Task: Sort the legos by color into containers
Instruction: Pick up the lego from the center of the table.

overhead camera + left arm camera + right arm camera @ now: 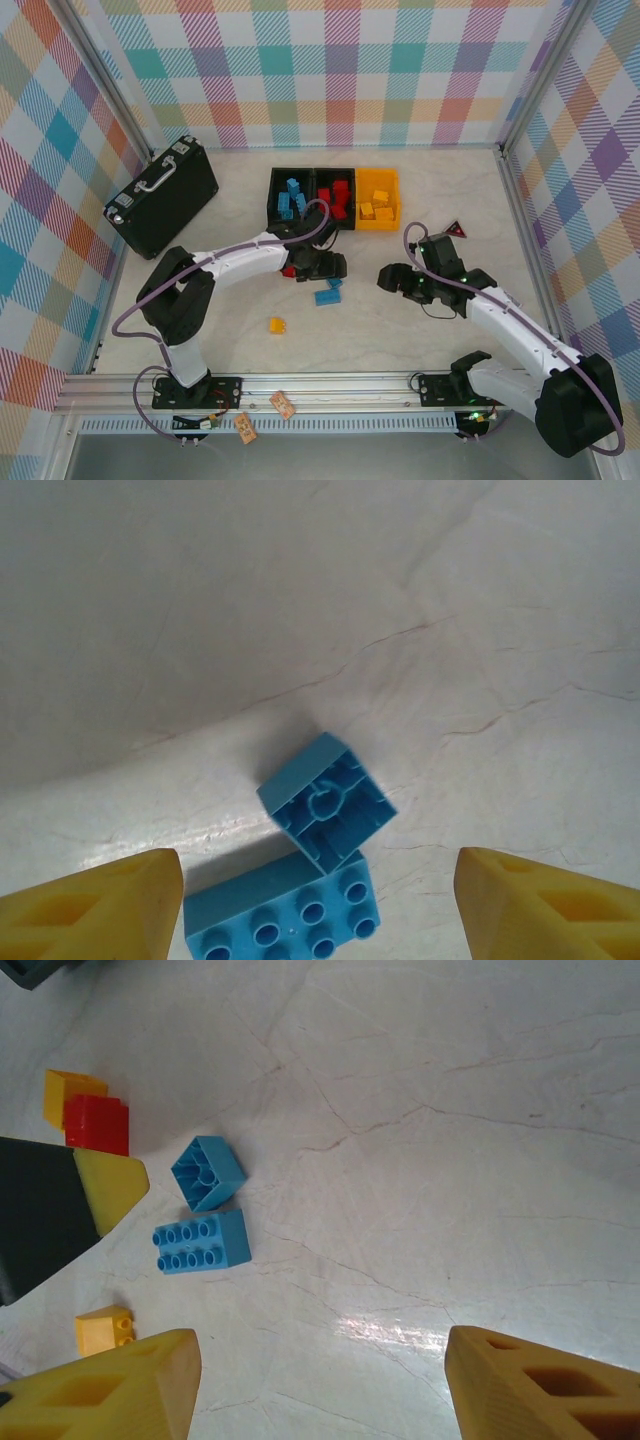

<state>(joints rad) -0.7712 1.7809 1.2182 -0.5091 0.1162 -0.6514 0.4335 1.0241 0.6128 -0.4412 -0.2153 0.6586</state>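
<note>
Containers (pixel 378 180) lie upper centre of the top view, leftmost holding blue. Left gripper (pixel 318 885), jaws apart and empty, hovers over two blue legos (pixel 285 920) at its view's lower centre (one tipped, underside showing); descend squarely astride one brick only. Right gripper (pixel 320 1385) hangs likewise apart, empty.

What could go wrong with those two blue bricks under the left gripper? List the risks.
1. The square blue brick lies tipped, underside showing, right beside the longer blue brick. The open left gripper may catch both or knock one away.
2. A tipped brick could twist out of the fingers.
3. The open right gripper hovers nearby, so the arms might bump.
</note>
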